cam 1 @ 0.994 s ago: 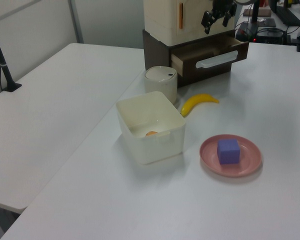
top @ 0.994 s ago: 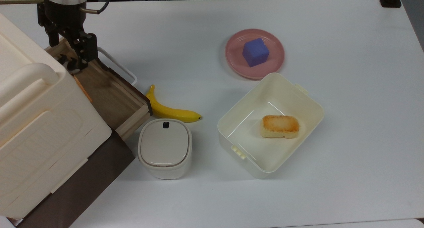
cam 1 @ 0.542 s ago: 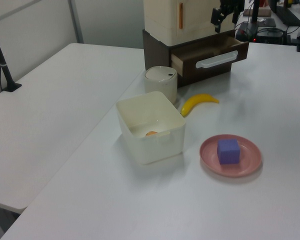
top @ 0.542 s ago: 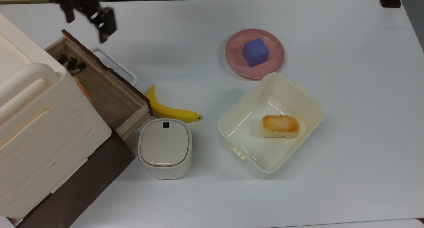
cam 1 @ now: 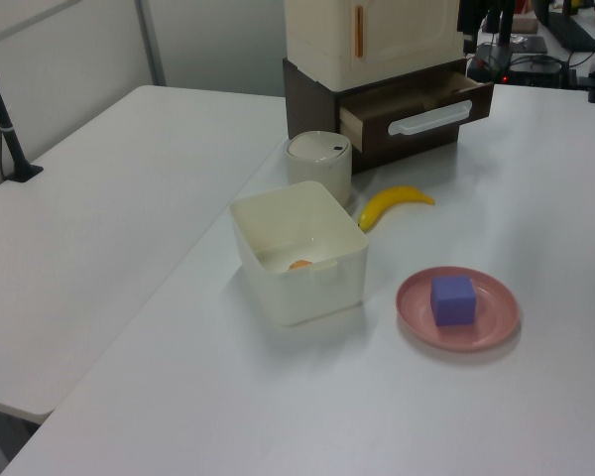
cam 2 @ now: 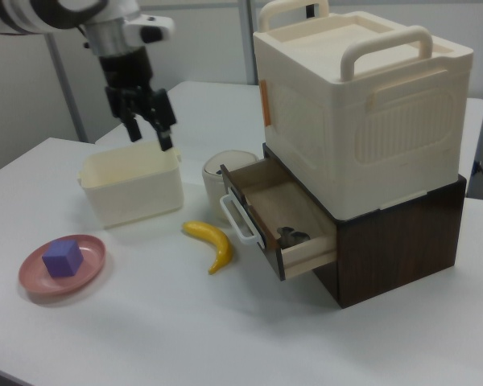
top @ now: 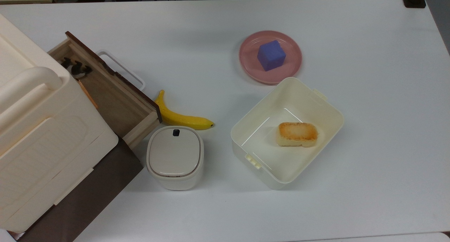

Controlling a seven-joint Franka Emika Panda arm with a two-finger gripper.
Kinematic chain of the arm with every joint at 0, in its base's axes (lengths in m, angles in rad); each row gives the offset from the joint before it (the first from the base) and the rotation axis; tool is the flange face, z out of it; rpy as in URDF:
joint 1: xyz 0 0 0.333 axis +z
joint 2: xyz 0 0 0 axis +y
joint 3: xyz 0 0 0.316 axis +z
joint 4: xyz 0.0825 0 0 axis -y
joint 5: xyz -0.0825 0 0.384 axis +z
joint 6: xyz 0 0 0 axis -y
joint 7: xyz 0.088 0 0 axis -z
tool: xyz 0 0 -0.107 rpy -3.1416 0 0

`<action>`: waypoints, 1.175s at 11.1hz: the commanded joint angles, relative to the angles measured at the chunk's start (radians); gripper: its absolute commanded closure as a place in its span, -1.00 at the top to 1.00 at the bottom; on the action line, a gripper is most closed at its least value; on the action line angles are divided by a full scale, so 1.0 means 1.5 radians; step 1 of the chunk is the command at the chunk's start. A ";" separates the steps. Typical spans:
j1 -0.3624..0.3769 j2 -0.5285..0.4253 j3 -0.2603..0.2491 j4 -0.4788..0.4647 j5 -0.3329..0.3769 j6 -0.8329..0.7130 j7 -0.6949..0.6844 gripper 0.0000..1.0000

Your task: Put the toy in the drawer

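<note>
The toy (top: 75,67) lies inside the drawer (top: 116,101), at the end toward the top view's upper left, close to the cream storage box (top: 38,129) that sits on the dark brown cabinet (top: 88,200). In the right view the toy (cam 2: 290,235) rests on the drawer floor near the corner closest to the camera. The drawer is pulled out, with its white loop handle (cam 2: 240,219) facing the banana (cam 2: 212,242).

Order below follows the right view, near to far. Nearest, at the right view's left, a pink plate (cam 2: 32,277) carries a blue cube (cam 2: 63,258). Next, the banana lies on the white table (cam 2: 145,338) just beside the drawer front, not touching it. Behind the banana stands a small lidded canister (cam 2: 225,181), and to the right view's left of it an open cream tub (cam 2: 133,193). The top view shows a browned bread piece (top: 297,134) in this tub.

Apart from this order, the gripper (cam 2: 145,121) hangs high in the air, outside the top view, well apart from the drawer. Its jaws are parted and hold nothing.
</note>
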 commanded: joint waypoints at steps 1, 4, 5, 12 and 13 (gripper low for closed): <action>0.084 -0.011 -0.038 -0.014 0.003 0.001 0.128 1.00; 0.095 -0.010 -0.056 -0.015 0.008 0.018 0.094 1.00; 0.095 -0.010 -0.056 -0.017 0.009 0.018 0.026 1.00; 0.092 -0.006 -0.058 -0.057 0.011 0.086 -0.041 1.00; 0.090 -0.005 -0.058 -0.056 0.021 0.088 -0.041 1.00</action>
